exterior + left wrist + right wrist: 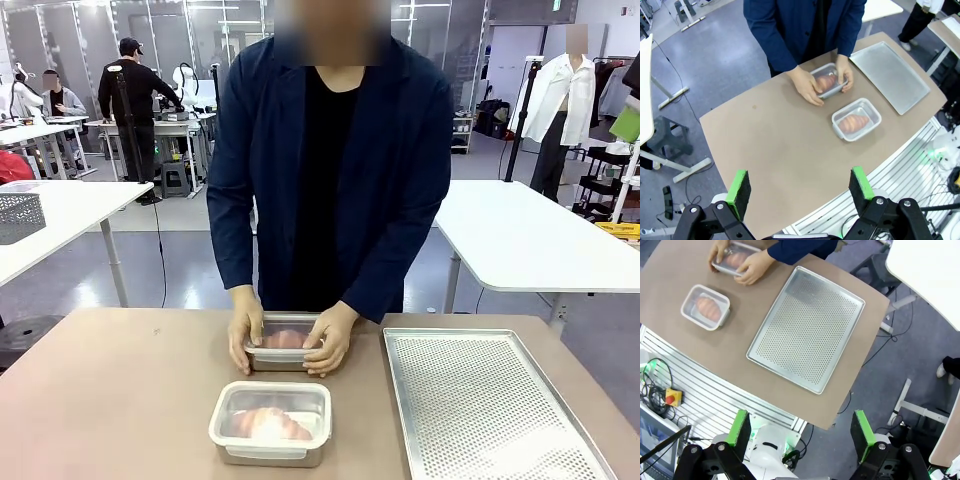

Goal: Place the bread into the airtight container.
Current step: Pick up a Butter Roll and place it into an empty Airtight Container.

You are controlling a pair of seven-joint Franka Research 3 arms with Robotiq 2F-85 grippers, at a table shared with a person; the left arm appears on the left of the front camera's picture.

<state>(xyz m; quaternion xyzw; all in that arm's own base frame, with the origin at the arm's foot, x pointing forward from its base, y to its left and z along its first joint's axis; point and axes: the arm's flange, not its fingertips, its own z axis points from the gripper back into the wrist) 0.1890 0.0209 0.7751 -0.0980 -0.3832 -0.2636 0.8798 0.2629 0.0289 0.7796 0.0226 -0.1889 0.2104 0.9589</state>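
Note:
Two metal airtight containers with clear lids stand on the brown table. The near container (270,423) (856,119) (706,306) holds a golden bread (268,424). The far container (285,343) (827,82) (732,260) also holds a bread (284,339), and both of the person's hands (334,338) press on its lid. My left gripper (800,187) hangs open high above the table's near-left edge, far from both containers. My right gripper (800,429) is open too, high beyond the table's right corner, with nothing between its fingers.
A perforated metal tray (490,410) (890,75) (807,327) lies bare on the right side of the table. The person stands at the far edge, leaning over the far container. White tables stand behind, farther off.

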